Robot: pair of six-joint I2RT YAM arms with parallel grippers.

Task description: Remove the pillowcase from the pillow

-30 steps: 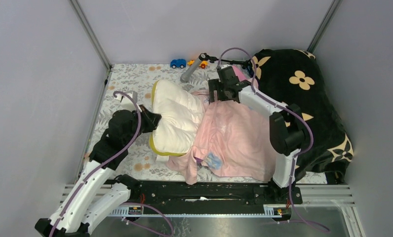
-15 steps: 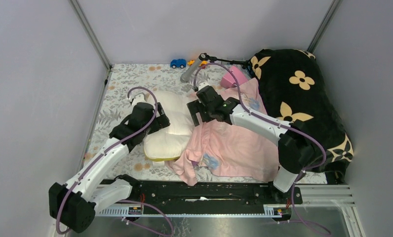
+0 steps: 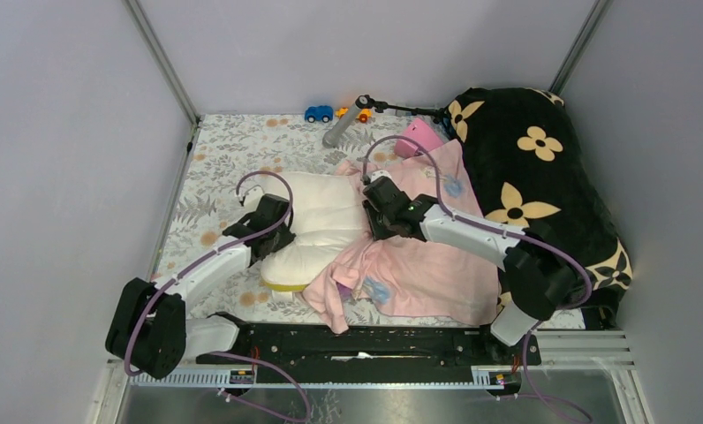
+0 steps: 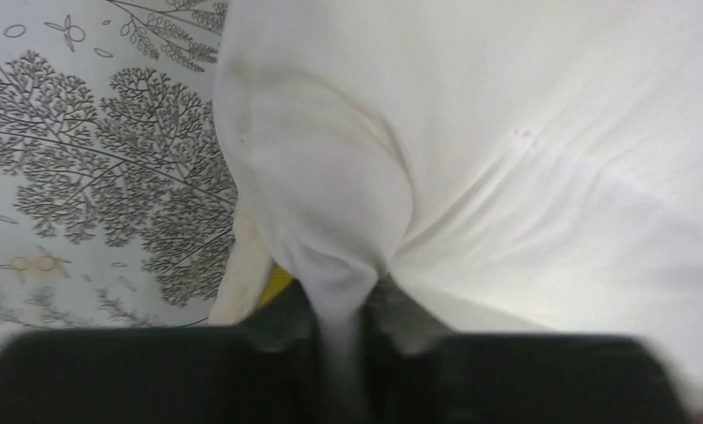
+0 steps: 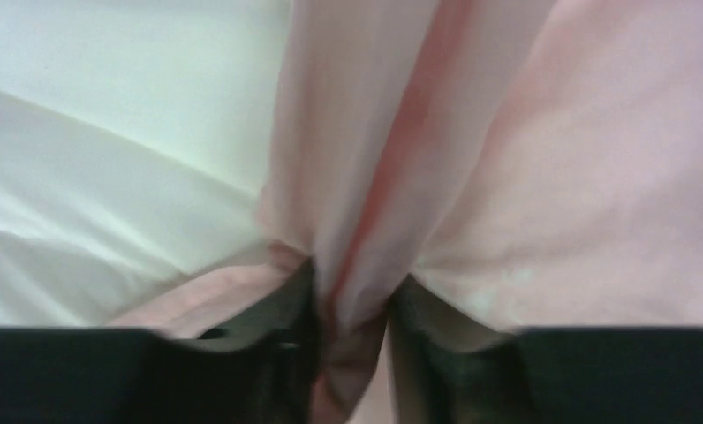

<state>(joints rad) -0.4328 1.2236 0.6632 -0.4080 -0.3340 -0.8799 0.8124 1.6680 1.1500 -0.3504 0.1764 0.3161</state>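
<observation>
A: What is gripping what?
B: Two tools: the left tool (image 4: 343, 305) pinches a fold of the one pillow (image 3: 321, 216), and the right tool (image 5: 352, 309) pinches the one pillowcase (image 3: 419, 256).
A: Lying where?
B: The pillow is between them on the worktop (image 3: 233, 146); the pillowcase spreads rightward.

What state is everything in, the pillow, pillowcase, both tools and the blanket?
pillow: mostly bare, right end against the pillowcase.
pillowcase: crumpled, spread right of the pillow.
left tool: shut on a pinch of pillow.
right tool: shut on a pillowcase fold.
blanket: heaped at the right edge.
</observation>
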